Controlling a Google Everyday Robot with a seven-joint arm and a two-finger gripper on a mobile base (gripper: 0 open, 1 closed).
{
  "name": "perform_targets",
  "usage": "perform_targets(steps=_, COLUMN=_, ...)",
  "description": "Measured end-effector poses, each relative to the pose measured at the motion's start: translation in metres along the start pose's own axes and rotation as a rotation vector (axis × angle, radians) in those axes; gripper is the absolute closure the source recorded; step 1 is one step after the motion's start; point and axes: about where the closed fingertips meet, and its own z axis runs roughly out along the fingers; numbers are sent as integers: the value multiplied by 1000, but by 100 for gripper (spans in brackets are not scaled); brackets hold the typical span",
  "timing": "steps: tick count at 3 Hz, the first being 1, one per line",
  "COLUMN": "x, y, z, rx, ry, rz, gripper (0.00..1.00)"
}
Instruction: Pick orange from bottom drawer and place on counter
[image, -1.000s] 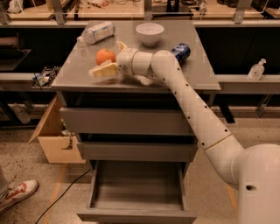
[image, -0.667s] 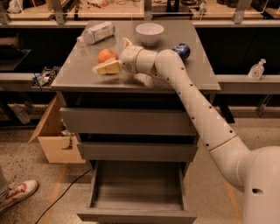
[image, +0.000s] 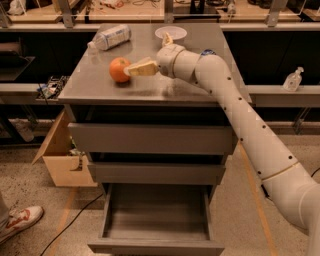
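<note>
The round, matte orange (image: 119, 69) is set on the smooth, glossy grey surface (image: 100, 87). The gripper (image: 149, 56) is released, with one flat tan finger (image: 142, 67) touching it.

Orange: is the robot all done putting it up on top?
Yes! Done: the orange sits on the counter, not in the bottom drawer, which stands open. In hand: the pincer is open right beside the orange, not gripping it. Left: probably only pulling the arm away from the orange.
</note>
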Motion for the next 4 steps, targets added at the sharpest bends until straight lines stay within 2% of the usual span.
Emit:
perform_targets(steps=1, x=-6, y=-36, z=-33, rx=97, ry=-2, rz=-24, gripper=0)
perform_targets(steps=2, x=-5, y=-72, z=-60, rx=176, ry=4, rz=-16, gripper=0)
perform_targets(steps=4, x=-22, y=-138, z=-109, rx=321, ry=23, rz=-31, gripper=0)
